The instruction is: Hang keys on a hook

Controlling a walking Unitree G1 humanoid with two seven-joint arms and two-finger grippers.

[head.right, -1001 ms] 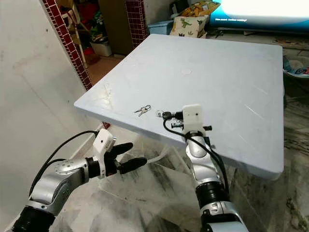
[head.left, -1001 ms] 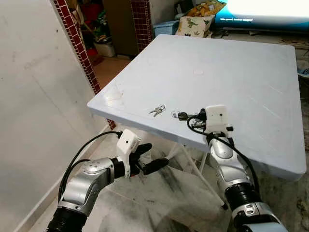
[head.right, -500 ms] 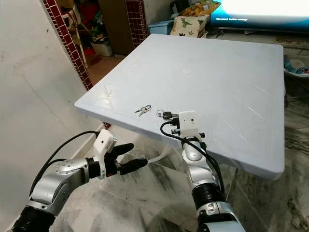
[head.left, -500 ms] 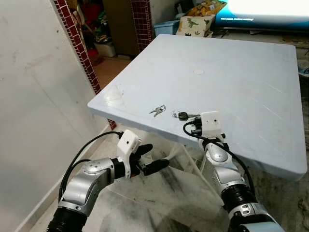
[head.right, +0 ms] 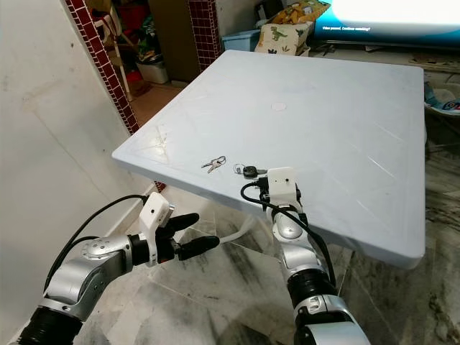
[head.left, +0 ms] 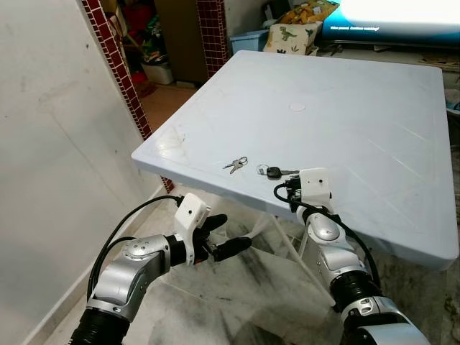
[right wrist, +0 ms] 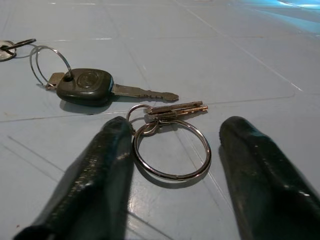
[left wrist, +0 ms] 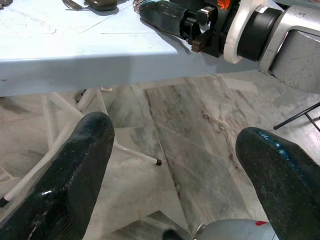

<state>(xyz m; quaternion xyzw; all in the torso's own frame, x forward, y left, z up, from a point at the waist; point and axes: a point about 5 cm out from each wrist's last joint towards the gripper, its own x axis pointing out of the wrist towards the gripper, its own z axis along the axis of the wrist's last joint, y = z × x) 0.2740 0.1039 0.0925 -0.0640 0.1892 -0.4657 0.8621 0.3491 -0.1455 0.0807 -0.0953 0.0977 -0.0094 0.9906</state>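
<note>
Two black fingers of the right gripper (right wrist: 170, 165) rest spread apart on the tabletop (head.left: 359, 108), straddling a large key ring (right wrist: 172, 150) with small keys (right wrist: 175, 107) at its far side. One finger (right wrist: 95, 175) lies touching or nearly touching the ring; the other sits a little clear of it. Just beyond lies a black-headed key (right wrist: 85, 86) on its own thin ring. Farther along the near edge of the tabletop, toward the robot's left, rests another small key bunch (head.left: 234, 164). The left gripper (head.left: 219, 237), fingers apart and empty, hovers just off the tabletop's edge. This looks like the pick-up step: nothing is gripped yet. Next, the right fingers probably need to close on the ring or keys, pinching flat metal off a smooth surface, which may slip.
</note>
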